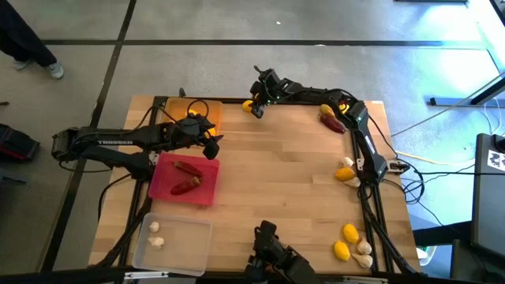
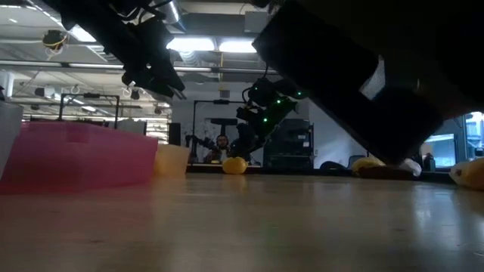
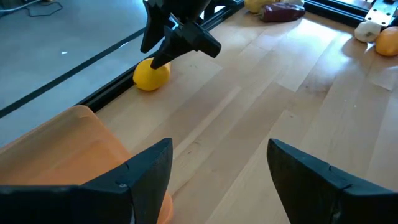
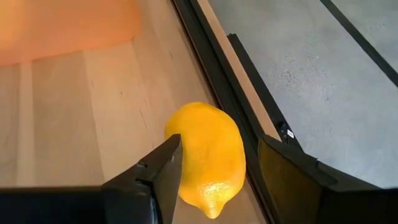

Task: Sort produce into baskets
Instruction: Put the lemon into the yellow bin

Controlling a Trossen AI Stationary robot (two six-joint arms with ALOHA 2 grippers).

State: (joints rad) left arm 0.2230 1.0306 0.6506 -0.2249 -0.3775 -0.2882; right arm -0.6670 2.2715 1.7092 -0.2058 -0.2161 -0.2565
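Note:
A yellow lemon (image 4: 208, 155) lies on the wood table at its far edge, against the black rail, just right of the orange basket (image 1: 193, 114). My right gripper (image 4: 217, 146) is open, its fingers standing on either side of the lemon (image 1: 249, 105). My left gripper (image 1: 211, 146) hangs open and empty over the orange basket's right end (image 3: 56, 149). The red basket (image 1: 162, 185) holds two dark red peppers (image 1: 188, 177). The clear basket (image 1: 189, 237) at the near left holds garlic bulbs (image 1: 155, 237). My right gripper comes at the lemon slanting down from the table's right. One finger (image 4: 165, 165) stands right at the lemon's side (image 4: 186, 149); whether it touches, I cannot tell. A gap shows between the other finger (image 4: 280, 168) and the lemon, which rests on the table.
More produce lies along the right edge: a pepper and a lemon (image 1: 331, 118) at the far right, lemons and garlic (image 1: 346, 172) at mid-edge and more (image 1: 351, 241) near the front. A black rail (image 4: 217, 74) borders the far edge. A dark mount (image 1: 272, 252) stands at the near edge.

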